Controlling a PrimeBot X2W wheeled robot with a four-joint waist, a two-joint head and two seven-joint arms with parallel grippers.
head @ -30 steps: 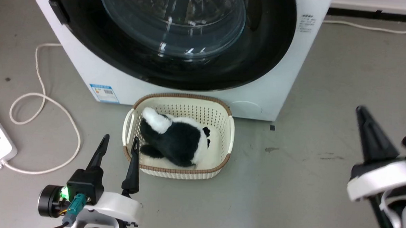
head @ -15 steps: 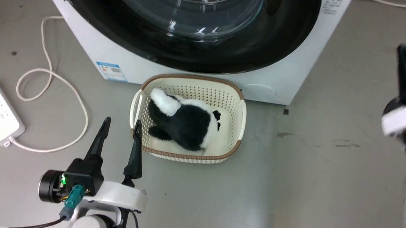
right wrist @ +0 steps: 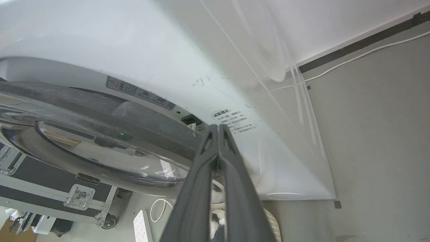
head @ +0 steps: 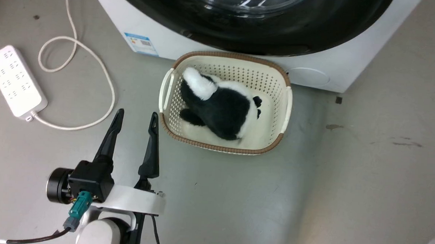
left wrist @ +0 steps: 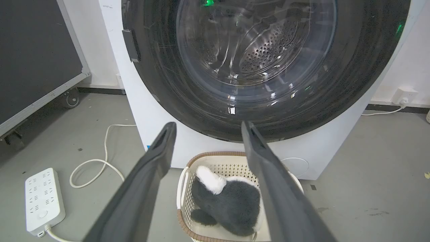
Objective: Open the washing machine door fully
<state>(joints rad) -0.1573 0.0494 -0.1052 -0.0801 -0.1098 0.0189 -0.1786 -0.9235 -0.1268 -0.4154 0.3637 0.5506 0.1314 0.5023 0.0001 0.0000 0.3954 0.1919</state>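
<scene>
– where do we have room?

– bare floor (head: pixel 365 172) on our right. the basket (head: pixel 287 103) sits right against the washing machine (head: pixel 159 35) front, below the round door (left wrist: pixel 255 57). a power strip (head: pixel 15 80) lies off to our left.

– and our arms?

– our left gripper (head: pixel 137 113) hangs low just beside the basket's rim, fingers spread, holding nothing. our right gripper (right wrist: pixel 216 127) has its fingers pressed together, empty, tips up by the door's edge near the latch slot (right wrist: pixel 189 119). whether they touch it, we can't quite tell.

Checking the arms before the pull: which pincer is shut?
The right pincer, its fingers pressed together by the washing machine door's rim; the left pincer stands spread wide near the basket.
</scene>
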